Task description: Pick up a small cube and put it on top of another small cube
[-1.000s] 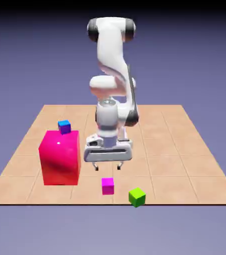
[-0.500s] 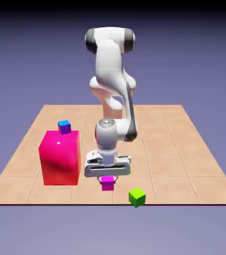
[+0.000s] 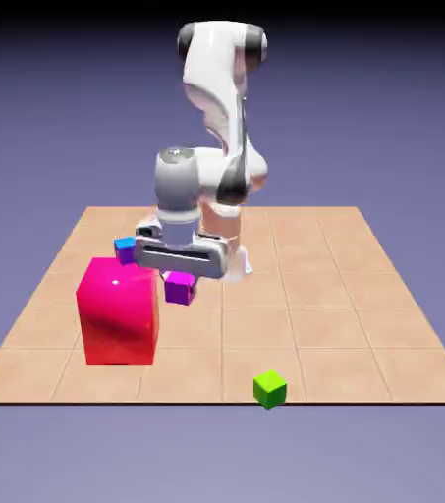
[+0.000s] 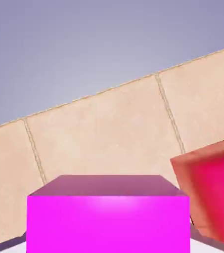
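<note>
My gripper [image 3: 179,280] is shut on the small magenta cube [image 3: 179,288] and holds it in the air, just to the exterior view's right of the big pink-red cube [image 3: 118,309]. The other small cube [image 3: 125,249], blue-topped with purple sides, sits on the big cube's top, partly covered by my hand. In the hand view the magenta cube [image 4: 108,215] fills the bottom middle and hides my fingertips.
A small lime-green cube [image 3: 269,389] lies near the table's front edge. In the hand view the big pink-red cube [image 4: 212,192] shows at the lower right, over tan tiles [image 4: 104,133] that end at the table's edge.
My gripper came down over the magenta cube, shut on it, then lifted it up and toward the exterior view's left, close to the big cube.
</note>
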